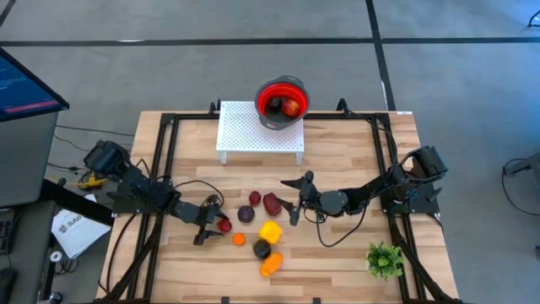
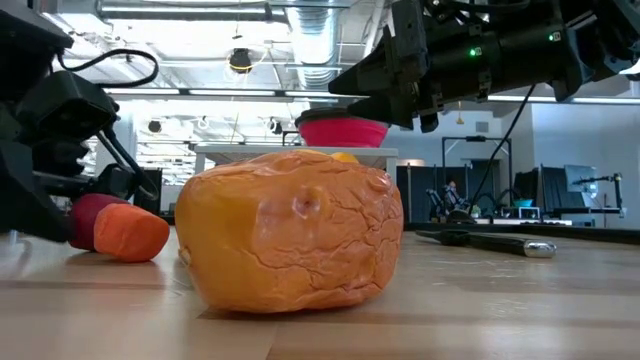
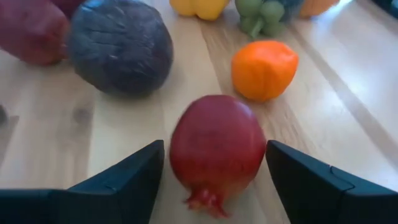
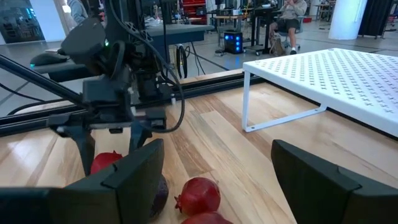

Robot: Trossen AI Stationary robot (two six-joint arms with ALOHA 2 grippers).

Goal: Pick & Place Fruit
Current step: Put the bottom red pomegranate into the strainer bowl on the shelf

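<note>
High view puts the left gripper (image 1: 214, 226) low over the wooden surface (image 1: 337, 169), its jaws released and spread with a red pomegranate (image 1: 224, 225) sitting between them, not yet clenched. Left wrist view confirms it: the pomegranate (image 3: 216, 148) lies on the wood in the gap between the two fingers (image 3: 127, 180), with a little room on each side. Just past those jaws lie a small orange fruit (image 3: 263, 68) and a dark purple fruit (image 3: 120, 45), and farther on a yellow pepper (image 3: 192, 7).

Moving rightward in the high view, the rest of the fruit is loosely grouped between the two sets of jaws: the purple one (image 1: 245, 214), two dark red ones (image 1: 272, 203), the yellow pepper (image 1: 270, 231), a blackish-green piece (image 1: 261, 249) and an orange piece (image 1: 271, 265). Beyond the group stands a white perforated rack (image 1: 260, 131), with a red bowl (image 1: 281, 99) holding fruit at its far edge.

Next comes the right gripper (image 1: 294, 197), jaws released and holding nothing, hovering beside the dark red fruits. A green plant sprig (image 1: 384, 259) lies well to its right, near the surface's corner.
</note>
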